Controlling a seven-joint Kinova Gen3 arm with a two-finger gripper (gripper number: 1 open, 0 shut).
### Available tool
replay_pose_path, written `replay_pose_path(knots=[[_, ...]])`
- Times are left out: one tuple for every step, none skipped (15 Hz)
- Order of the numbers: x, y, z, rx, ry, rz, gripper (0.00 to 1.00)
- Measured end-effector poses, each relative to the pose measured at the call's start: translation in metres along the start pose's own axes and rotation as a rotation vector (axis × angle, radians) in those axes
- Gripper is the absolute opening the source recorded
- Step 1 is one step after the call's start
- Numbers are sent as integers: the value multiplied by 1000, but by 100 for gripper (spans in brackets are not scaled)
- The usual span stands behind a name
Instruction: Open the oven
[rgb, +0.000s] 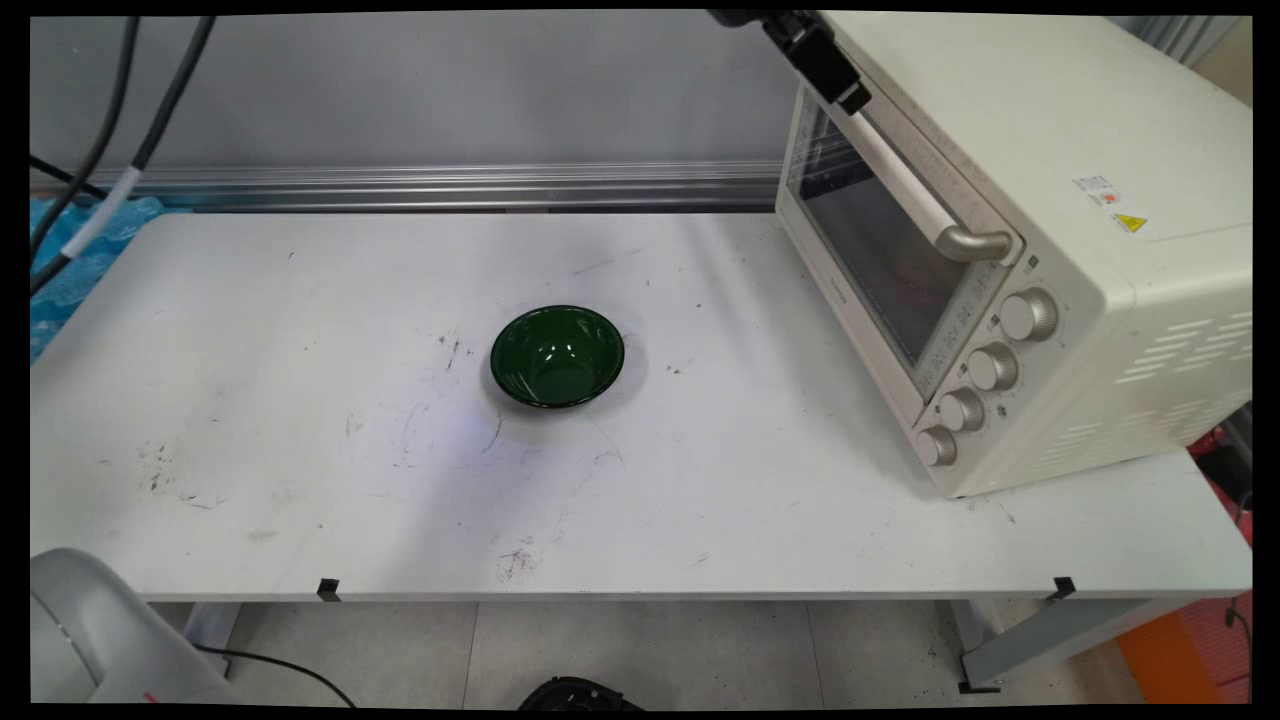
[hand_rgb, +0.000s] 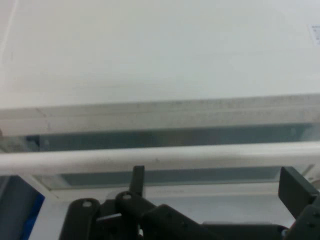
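Nearest us the white table (rgb: 300, 480). We see a green bowl (rgb: 557, 356) at mid-table, well apart from the pincer (rgb: 838, 82), down and to its left. Pincer sits up at the toaster oven (rgb: 1050, 250), fingers (hand_rgb: 295, 190) spread wide, close by the door handle (hand_rgb: 160, 156), gripping nothing.
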Motion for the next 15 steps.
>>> replay_pose_path(knots=[[3, -2, 4, 2, -2, 2, 100], [5, -3, 8, 4, -4, 1, 100], [7, -4, 11, 6, -7, -1, 100], [9, -5, 16, 8, -10, -4, 100], [11, -7, 20, 10, -12, -7, 100], [13, -7, 24, 11, -13, -8, 100], [15, -9, 29, 11, -15, -10, 100], [16, -9, 32, 11, -16, -11, 100], [17, -10, 35, 11, -17, -13, 0], [18, -11, 39, 11, -19, -15, 0], [19, -11, 43, 11, -21, -15, 0], [20, -12, 46, 11, -23, -16, 0], [21, -13, 49, 10, -25, -17, 0], [22, -14, 52, 9, -26, -18, 0], [23, -14, 55, 8, -27, -20, 0]])
